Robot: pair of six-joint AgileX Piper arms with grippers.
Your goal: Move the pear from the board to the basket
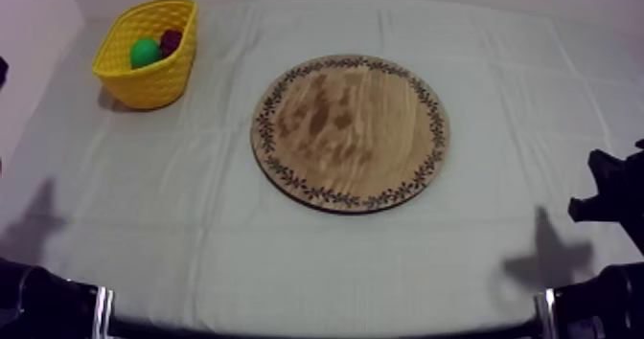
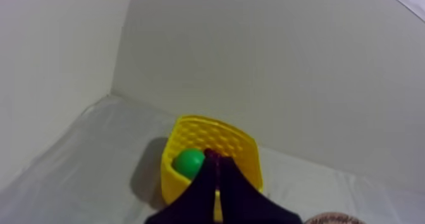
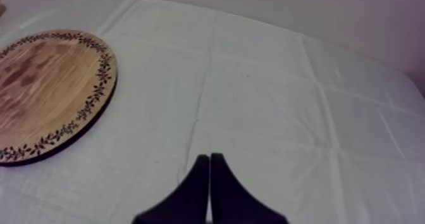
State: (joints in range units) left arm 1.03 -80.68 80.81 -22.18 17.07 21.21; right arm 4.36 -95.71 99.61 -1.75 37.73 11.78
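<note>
left gripper (image 2: 217, 155): both black fingers (image 2: 201, 185) pressed flat together into a narrow wedge, nothing between them; left arm (image 1: 43, 300) sits raised at the left edge in the top view. right gripper (image 3: 209, 155): same pose, its fingers (image 3: 193, 192) together in a wedge with just a hairline seam between them, gripping nothing. right arm (image 1: 613, 199) shows as black shapes along the right edge and near right corner of the top view, low and off to the side.
</note>
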